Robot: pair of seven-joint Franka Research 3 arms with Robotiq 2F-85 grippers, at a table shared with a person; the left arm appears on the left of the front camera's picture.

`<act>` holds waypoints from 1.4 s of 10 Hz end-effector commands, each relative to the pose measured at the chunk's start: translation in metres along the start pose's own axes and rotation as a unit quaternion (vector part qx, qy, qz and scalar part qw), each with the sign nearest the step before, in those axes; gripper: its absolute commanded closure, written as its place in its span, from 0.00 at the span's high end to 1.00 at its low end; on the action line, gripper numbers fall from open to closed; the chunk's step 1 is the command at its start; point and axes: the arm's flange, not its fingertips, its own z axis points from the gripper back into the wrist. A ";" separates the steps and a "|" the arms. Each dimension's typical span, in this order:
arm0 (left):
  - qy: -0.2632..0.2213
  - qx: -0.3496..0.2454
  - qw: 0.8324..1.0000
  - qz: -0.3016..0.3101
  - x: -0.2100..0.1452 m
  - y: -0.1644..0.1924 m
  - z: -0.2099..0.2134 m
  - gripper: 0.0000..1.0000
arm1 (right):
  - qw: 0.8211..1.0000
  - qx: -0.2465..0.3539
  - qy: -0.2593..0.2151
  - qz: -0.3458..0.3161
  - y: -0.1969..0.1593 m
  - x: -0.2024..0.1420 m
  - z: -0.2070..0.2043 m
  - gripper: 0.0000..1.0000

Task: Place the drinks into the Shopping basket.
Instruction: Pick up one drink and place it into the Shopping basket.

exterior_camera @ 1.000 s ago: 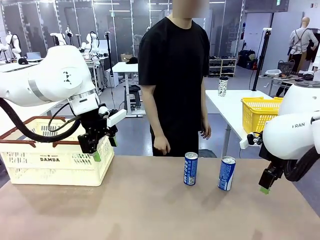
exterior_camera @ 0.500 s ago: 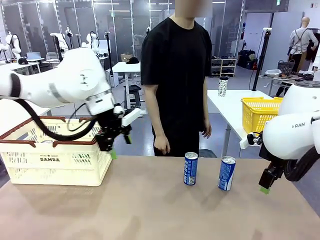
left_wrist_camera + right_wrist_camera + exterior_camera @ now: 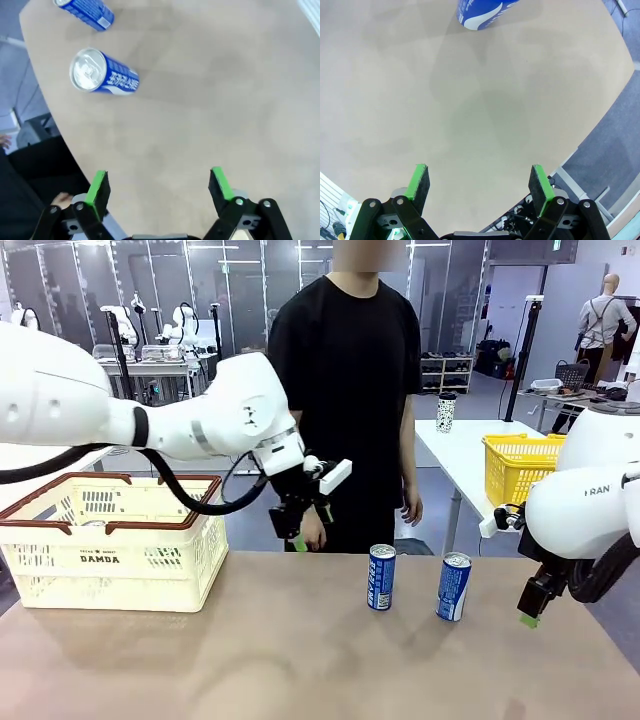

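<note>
"Cans [image 3: 381, 577] — where are they set?"
"Upright on the table [image 3: 300, 660], well apart from the basket [image 3: 60, 582]. Left gripper [image 3: 297, 532] and right gripper [image 3: 530, 612] are spread wide, nothing held. Smooth, thin-walled, probably dentable — best taken mid-body."

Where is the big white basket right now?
In the front view, the Shopping basket sits at the left end of the table. Its closest drink is the left blue can, standing apart off to its right.

Bright even overhead light, soft shadows (faint), wrist views bowed at edges
</note>
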 end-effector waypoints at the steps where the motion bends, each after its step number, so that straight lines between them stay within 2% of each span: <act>1: 0.005 -0.001 1.000 -0.012 0.009 0.023 -0.010 1.00 | 1.000 0.001 -0.001 -0.003 0.001 0.000 0.000 1.00; 2: 0.011 -0.007 1.000 -0.024 0.013 0.022 -0.013 1.00 | 1.000 0.001 -0.001 -0.003 0.001 0.000 0.000 1.00; 3: -0.002 0.001 1.000 -0.009 0.006 0.010 -0.010 1.00 | 1.000 0.001 -0.001 -0.003 0.001 0.000 0.000 1.00; 5: -0.002 0.001 1.000 -0.009 0.006 0.010 -0.010 1.00 | 1.000 0.001 -0.001 -0.003 0.001 0.000 0.000 1.00; 6: 0.000 0.000 1.000 -0.017 0.009 0.017 -0.018 1.00 | 1.000 0.001 -0.001 -0.003 0.001 0.000 0.000 1.00; 7: -0.020 0.014 0.999 -0.041 0.011 0.021 -0.021 1.00 | 1.000 0.001 -0.001 -0.003 0.001 0.000 0.000 1.00; 9: -0.014 0.055 0.997 -0.050 0.021 0.034 -0.034 1.00 | 1.000 0.001 -0.001 -0.003 0.001 0.000 0.000 1.00; 11: -0.042 0.053 0.996 -0.056 0.036 0.041 -0.048 1.00 | 1.000 0.001 -0.001 -0.003 0.001 0.000 0.000 1.00; 14: -0.055 0.067 0.993 -0.080 0.053 0.052 -0.059 1.00 | 1.000 0.001 -0.001 -0.003 0.001 0.000 0.000 1.00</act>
